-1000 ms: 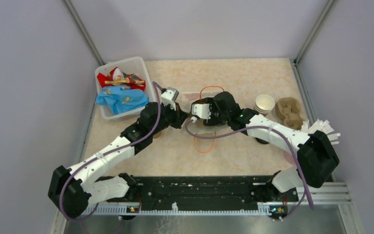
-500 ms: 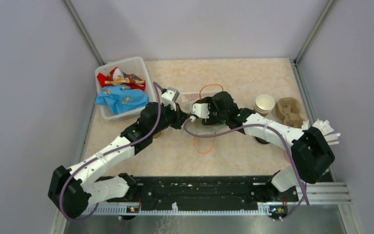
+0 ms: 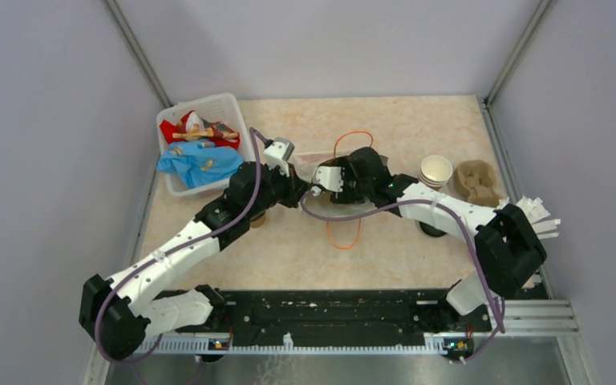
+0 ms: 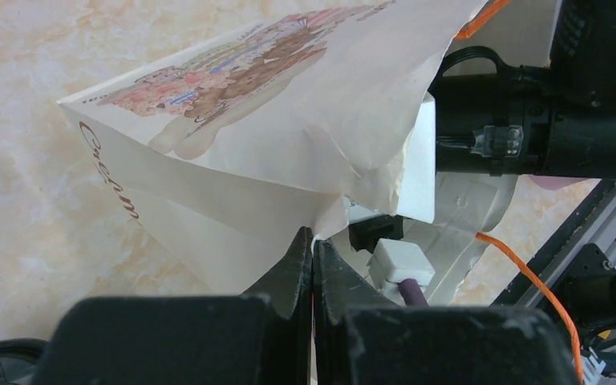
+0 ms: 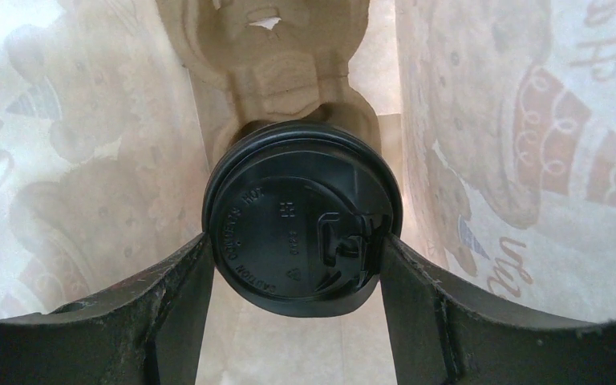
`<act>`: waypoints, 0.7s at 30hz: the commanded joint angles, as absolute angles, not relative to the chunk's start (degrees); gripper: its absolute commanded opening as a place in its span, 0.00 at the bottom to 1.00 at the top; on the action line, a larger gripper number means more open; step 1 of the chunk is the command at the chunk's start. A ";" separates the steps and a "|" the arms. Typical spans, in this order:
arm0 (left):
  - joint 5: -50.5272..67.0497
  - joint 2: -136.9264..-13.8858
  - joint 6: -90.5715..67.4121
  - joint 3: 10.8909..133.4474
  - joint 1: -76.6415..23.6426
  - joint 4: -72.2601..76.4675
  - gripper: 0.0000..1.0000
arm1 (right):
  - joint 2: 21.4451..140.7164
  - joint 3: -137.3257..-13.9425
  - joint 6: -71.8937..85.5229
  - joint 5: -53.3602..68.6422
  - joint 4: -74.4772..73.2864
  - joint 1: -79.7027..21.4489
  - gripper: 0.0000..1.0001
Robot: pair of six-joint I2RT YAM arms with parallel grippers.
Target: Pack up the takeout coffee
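In the middle of the top view both arms meet at a white paper bag (image 3: 314, 159) standing on the marbled surface (image 3: 417, 128), with an orange handle (image 3: 342, 234) looping out below it. The left claw (image 4: 313, 241) is clenched on the bag's edge. Its two dark fingers press together on a pinch of paper at the lower centre of the left wrist view, and the bear-printed side of the bag spreads up and left from there. The right claw (image 5: 295, 250) is inside the bag, grasping a black-lidded cup (image 5: 301, 212) with one finger on each side of the lid; only the cup's top shows. Beyond it, at the top centre of that view, a pulp tray (image 5: 265, 56) lies between the bag's walls. Whether the cup sits in a pocket cannot be told. A second pulp tray (image 3: 479, 183) rests at the right of the top view, well apart from the bag.
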State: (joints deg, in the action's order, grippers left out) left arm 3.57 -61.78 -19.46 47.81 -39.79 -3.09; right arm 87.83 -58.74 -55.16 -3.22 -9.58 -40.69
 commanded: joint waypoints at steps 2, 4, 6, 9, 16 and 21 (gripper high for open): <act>4.17 -62.04 -21.56 53.16 -39.90 -5.29 0.00 | 86.97 -63.43 -50.52 -1.55 -19.98 -40.04 0.60; 4.31 -62.45 -22.55 53.87 -39.91 -6.26 0.00 | 85.90 -64.17 -49.22 -0.97 -23.49 -40.05 0.60; 4.30 -63.19 -23.77 55.24 -39.90 -7.75 0.00 | 84.85 -65.11 -47.80 -0.15 -26.57 -40.03 0.60; 4.73 -64.19 -25.94 57.19 -39.82 -9.88 0.00 | 84.13 -67.00 -45.17 2.38 -31.31 -40.15 0.61; 5.97 -67.66 -31.94 65.43 -39.18 -19.37 0.00 | 85.19 -70.08 -39.26 6.41 -39.81 -40.36 0.61; 5.30 -69.81 -36.00 69.95 -36.43 -25.64 0.00 | 87.56 -70.15 -37.01 8.87 -41.96 -40.46 0.63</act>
State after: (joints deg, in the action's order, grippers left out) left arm 4.93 -68.51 -31.35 65.17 -38.57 -20.93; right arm 86.00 -68.64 -41.34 3.11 -35.99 -40.62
